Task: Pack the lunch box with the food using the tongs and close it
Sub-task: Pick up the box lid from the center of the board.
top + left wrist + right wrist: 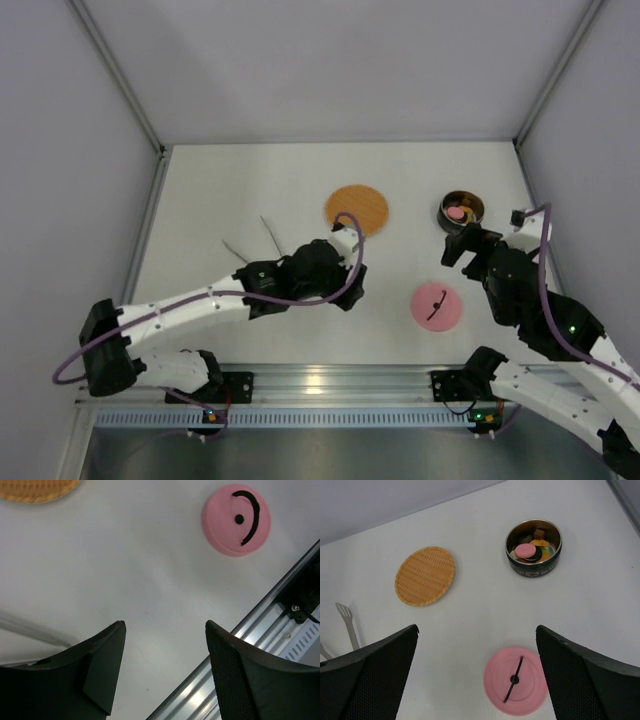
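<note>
The lunch box (462, 210) (533, 547), a round steel bowl, stands at the far right of the table. The food (530, 551) lies inside it: pink, dark brown, orange and yellow pieces. The pink lid (436, 305) (236, 520) (516, 681) lies flat on the table, nearer the arms. The tongs (250, 245) (349, 625) rest on the table at the left. My left gripper (345, 290) (165, 625) is open and empty, between the tongs and the lid. My right gripper (465, 245) (476, 627) is open and empty, just on the near side of the lunch box.
A flat round woven orange mat (356, 209) (35, 490) (425, 576) lies at the middle back. The aluminium rail (330, 380) (240, 650) runs along the near edge. Grey walls close in the back and both sides.
</note>
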Tool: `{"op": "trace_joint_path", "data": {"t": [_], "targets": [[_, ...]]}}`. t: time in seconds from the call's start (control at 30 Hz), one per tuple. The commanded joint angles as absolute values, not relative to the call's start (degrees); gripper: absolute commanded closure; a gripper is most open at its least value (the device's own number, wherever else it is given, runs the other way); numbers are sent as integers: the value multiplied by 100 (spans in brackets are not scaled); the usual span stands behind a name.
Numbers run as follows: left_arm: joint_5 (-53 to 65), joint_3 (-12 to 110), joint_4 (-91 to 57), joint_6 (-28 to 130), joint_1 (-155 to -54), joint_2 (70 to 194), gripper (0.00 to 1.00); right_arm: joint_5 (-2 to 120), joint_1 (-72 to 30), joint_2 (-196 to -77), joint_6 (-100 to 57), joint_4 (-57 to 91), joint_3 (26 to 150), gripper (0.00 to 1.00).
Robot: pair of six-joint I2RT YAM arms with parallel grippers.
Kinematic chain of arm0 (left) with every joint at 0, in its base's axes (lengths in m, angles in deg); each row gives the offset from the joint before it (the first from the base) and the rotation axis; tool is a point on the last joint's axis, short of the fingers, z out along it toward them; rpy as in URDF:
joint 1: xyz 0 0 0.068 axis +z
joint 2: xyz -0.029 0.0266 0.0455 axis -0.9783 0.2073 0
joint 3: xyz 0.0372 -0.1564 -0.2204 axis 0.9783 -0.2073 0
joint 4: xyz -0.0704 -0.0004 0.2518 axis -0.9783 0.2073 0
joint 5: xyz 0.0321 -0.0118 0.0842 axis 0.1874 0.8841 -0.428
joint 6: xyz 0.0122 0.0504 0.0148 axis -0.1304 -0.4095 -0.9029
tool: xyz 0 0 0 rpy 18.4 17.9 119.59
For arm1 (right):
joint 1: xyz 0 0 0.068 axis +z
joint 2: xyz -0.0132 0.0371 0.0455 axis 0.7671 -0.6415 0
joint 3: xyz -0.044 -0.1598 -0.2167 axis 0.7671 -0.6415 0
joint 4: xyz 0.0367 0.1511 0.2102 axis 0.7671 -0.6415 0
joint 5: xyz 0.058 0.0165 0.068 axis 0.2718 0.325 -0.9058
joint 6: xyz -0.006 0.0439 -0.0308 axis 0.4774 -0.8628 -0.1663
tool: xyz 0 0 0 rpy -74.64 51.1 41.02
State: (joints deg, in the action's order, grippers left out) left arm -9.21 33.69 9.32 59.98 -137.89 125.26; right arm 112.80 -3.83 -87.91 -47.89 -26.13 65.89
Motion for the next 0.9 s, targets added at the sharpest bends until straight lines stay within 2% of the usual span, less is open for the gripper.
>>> {"op": "trace_joint_path", "data": {"t": [0.0,0.4,0.87], "targets": [[-1412,3830,-222,6186,-14271,13487,30,11707,-413,-8777,-4968,-3160,6995,1],[-1440,5350,-1445,6046,-14993,16055,30,11444,-404,-8469,-5021,-3555,7400,1],[-1764,6485,-1726,6019,-15265,17472,32,11444,-413,-8258,-5100,-3890,7514,1]]}}
